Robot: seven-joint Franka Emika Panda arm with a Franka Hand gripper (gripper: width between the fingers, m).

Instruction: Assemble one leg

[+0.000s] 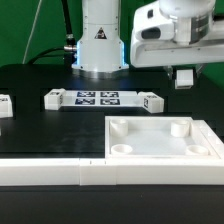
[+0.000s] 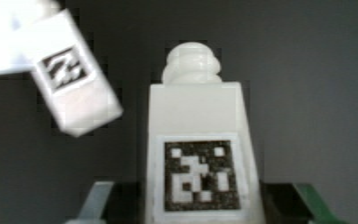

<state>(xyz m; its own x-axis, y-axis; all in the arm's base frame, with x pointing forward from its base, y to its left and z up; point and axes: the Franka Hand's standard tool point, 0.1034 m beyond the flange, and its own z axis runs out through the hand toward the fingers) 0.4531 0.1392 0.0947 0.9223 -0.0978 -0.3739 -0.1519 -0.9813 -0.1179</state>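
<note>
My gripper [image 1: 184, 68] is shut on the leg [image 1: 185, 77], a small white post held in the air above the far right corner of the white tabletop [image 1: 150, 148]. In the wrist view the leg [image 2: 201, 120] stands between my fingers [image 2: 101, 200], its tag facing the camera and its round screw tip [image 2: 194, 62] pointing away. The tabletop lies flat at the exterior view's right with round corner sockets [image 1: 179, 128] facing up.
The marker board [image 1: 100, 98] lies on the black table behind the tabletop. Loose white tagged pieces lie at its ends [image 1: 52, 98] [image 1: 152, 100], one also in the wrist view [image 2: 66, 78]. Another [image 1: 5, 103] is far left. A white rail [image 1: 50, 172] runs along the front.
</note>
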